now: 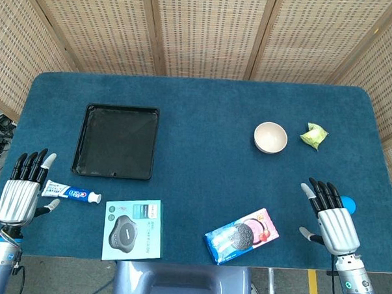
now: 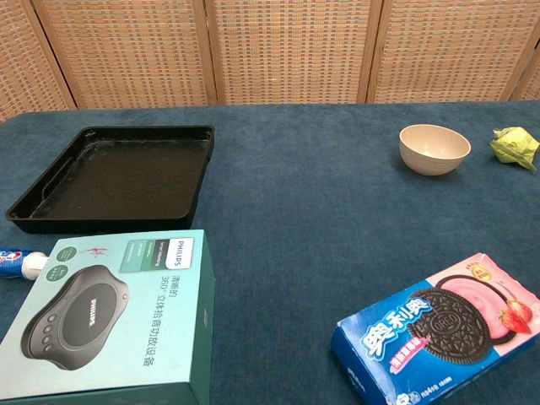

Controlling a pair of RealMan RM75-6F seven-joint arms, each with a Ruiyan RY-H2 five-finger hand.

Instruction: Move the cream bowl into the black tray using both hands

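Both my left hand (image 1: 21, 190) and right hand (image 1: 333, 218) hover empty, fingers spread, while the small round cream bowl (image 1: 270, 137) sits far right, well apart from the shallow black plastic tray (image 1: 116, 141) — a one-sided grab could tip it.

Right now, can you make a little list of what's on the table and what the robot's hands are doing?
bowl: cream bowl, upright, nothing seen in it, far right part of the table
tray: black tray, holds nothing, left side, far apart from the bowl
left hand: holds nothing, fingers apart, beside the toothpaste tube
right hand: holds nothing, fingers apart, near edge
near bowl: green wrapper, to its right
front edge: teal Philips box, Oreo pack
table: blue cloth
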